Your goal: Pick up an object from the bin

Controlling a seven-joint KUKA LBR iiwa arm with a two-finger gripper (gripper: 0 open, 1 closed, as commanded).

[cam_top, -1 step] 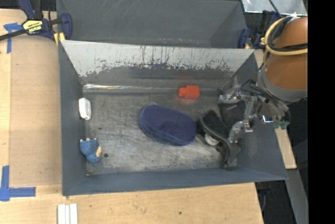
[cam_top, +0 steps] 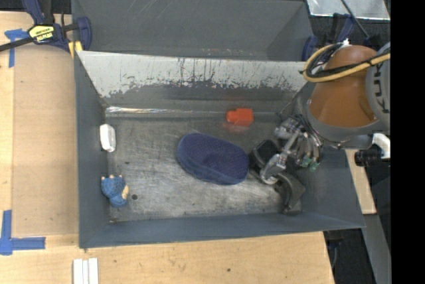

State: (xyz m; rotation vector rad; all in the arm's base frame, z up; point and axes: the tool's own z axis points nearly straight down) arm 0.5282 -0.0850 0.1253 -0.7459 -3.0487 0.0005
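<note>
I judge this to be the approach step: nothing is picked yet. The fingers (cam_top: pixel 292 194) are low at the right end of the grey metal bin (cam_top: pixel 199 70), spread wide, with nothing between them, close to the floor near the bin's right wall. Whether they touch the floor I cannot tell.

The nearest candidate is the dark blue oval object that looks soft and padded (cam_top: pixel 212 158). It lies flat mid-floor, just left of the fingers, and the nearer finger is just beside its right end. The small orange block (cam_top: pixel 240 117) sits behind it near the back wall. Well apart on the left are a small white piece (cam_top: pixel 107 137) and a little blue and yellow figure (cam_top: pixel 115 190).

For my next move I would shift left until the fingers straddle the blue oval's narrower end, then close. It looks broad, so a grip across its middle may not fit.

The bin floor is scuffed bare metal, flat, with the white piece right against the left wall. The sloped walls crowd the right end, where the fingers work, and the two small things on the left.
</note>
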